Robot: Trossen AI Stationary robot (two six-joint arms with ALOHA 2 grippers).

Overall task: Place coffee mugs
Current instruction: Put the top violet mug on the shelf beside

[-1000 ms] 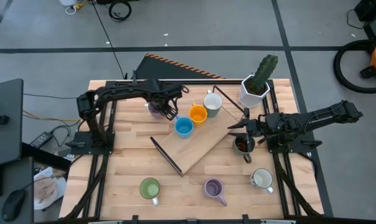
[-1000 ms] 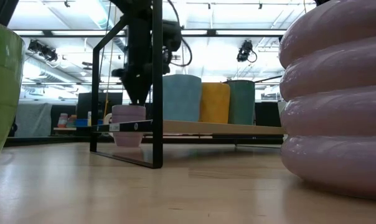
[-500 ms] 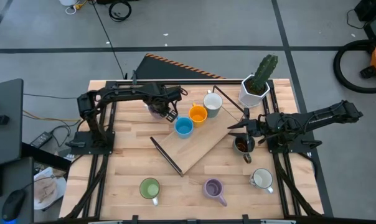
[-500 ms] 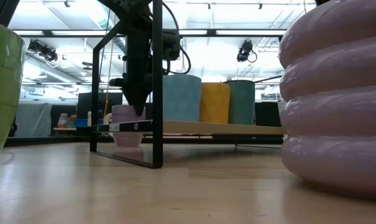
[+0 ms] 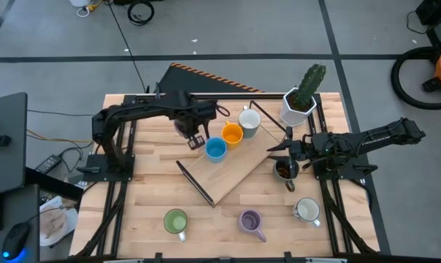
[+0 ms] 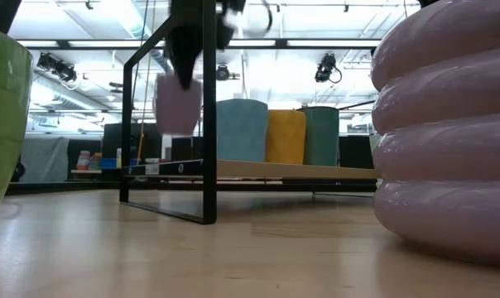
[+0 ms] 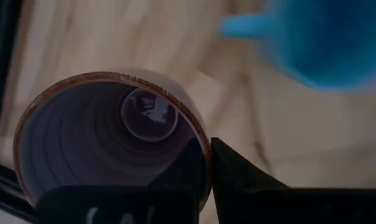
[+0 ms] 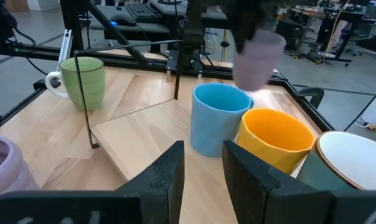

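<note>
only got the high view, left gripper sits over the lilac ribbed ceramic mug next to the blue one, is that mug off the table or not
observer: Yes. In the low view the lilac ribbed mug hangs in the air from the left gripper, clear of the wooden table.
operator: how is it gripped
observer: By the wall. In the left wrist view its fingers pinch the rim, one inside, one outside.
operator: right gripper holding anything
observer: No. The right gripper is open and empty, facing the glossy blue mug.
</note>
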